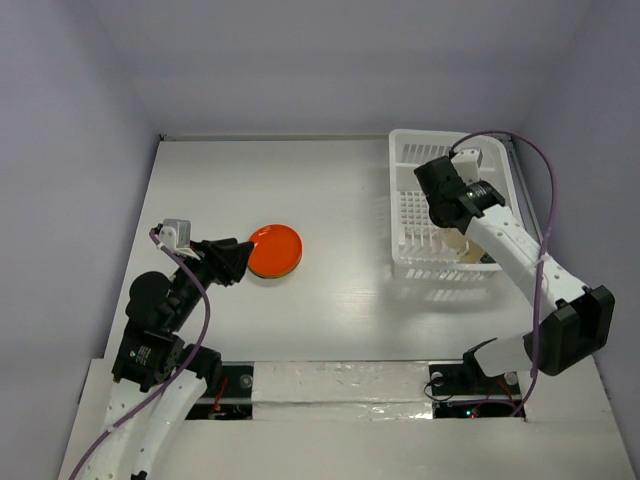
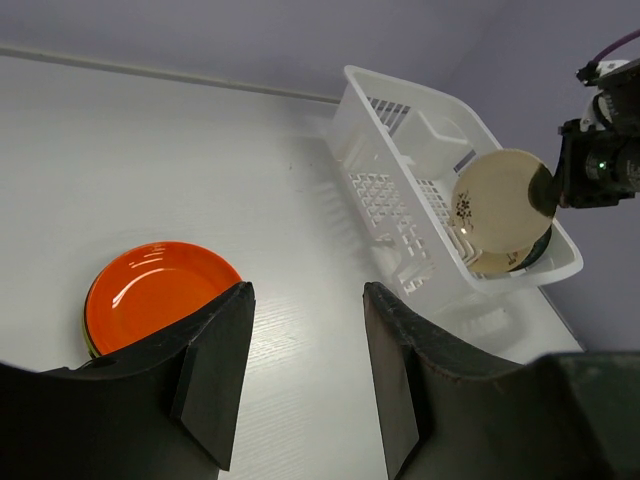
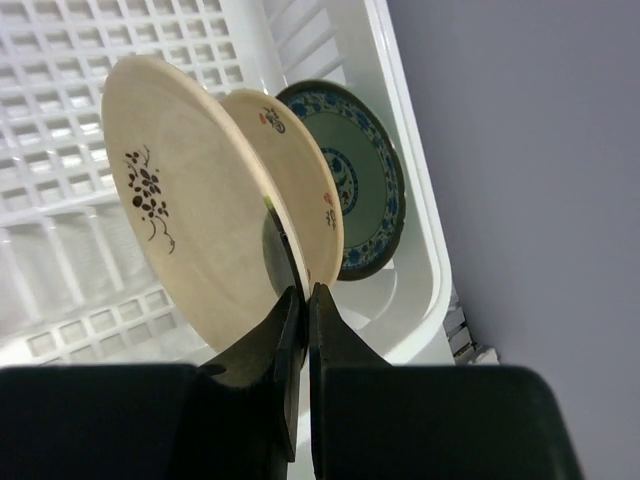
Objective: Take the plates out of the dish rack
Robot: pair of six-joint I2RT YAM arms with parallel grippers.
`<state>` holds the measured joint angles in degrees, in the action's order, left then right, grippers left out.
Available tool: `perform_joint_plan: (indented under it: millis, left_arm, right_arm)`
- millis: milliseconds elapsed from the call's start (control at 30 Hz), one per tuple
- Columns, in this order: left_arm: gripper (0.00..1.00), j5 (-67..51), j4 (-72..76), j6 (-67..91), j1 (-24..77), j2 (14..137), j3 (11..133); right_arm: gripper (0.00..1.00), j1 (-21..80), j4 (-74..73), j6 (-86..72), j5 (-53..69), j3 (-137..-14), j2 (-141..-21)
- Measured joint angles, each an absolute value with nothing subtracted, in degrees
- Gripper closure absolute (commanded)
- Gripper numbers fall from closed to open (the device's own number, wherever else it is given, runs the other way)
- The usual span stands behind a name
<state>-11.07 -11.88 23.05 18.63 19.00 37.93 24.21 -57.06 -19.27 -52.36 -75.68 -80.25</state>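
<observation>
The white dish rack [image 1: 405, 215] stands at the right. My right gripper [image 3: 303, 292] is shut on the rim of a cream plate with a dark flower sprig [image 3: 190, 220] and holds it upright, raised over the rack's near end; the plate also shows in the left wrist view [image 2: 500, 198]. Behind it, a second cream plate [image 3: 305, 165] and a teal patterned plate [image 3: 365, 185] stand in the rack. An orange-red plate [image 1: 275, 250] tops a small stack on the table. My left gripper [image 1: 236, 260] is open and empty just left of the stack.
Purple walls close in the white table on the left, back and right. The rack [image 2: 400, 180] has slotted walls and a small inner compartment at its far end. My right arm's cable [image 1: 545, 190] loops beside the rack.
</observation>
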Motion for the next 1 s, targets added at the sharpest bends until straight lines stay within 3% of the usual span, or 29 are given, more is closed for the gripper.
perform_joint_plan:
  millis: [300, 533, 767, 1000]
  left_arm:
    - [0.55, -11.0, -11.9, 23.0, 18.6, 19.0, 37.9]
    - [0.55, -11.1, -11.9, 23.0, 18.3, 19.8, 37.9]
    - [0.55, -10.9, -11.9, 23.0, 17.9, 21.1, 37.9]
    - [0.56, -10.9, -11.9, 23.0, 17.8, 21.1, 37.9]
  right_arm:
    - [1.0, 34.5, -61.6, -23.4, -54.8, -88.3, -77.6]
    - [1.0, 45.9, -40.8, -24.6, -40.0, -83.4, -75.5]
    - [1.0, 51.6, -20.6, -30.0, -20.6, -82.5, -92.6]
    - [1.0, 53.5, -12.8, -35.8, -9.7, -83.0, -106.2]
